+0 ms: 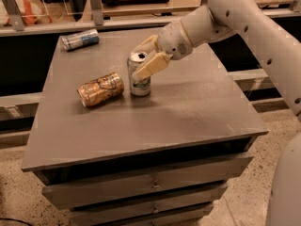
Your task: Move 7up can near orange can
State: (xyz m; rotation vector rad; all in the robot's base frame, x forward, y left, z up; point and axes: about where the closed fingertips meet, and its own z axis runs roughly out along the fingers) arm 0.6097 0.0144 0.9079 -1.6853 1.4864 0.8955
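Note:
The 7up can stands upright near the middle of the grey table. The orange can lies on its side just left of it, a small gap apart. My gripper is at the 7up can's top, open. One finger is in front of the can's upper right side and the other is behind it. The can stands on the table.
A blue-and-silver can lies on its side at the table's far left corner. The table is a drawer cabinet with edges close on all sides. A low rail and shelf run behind it.

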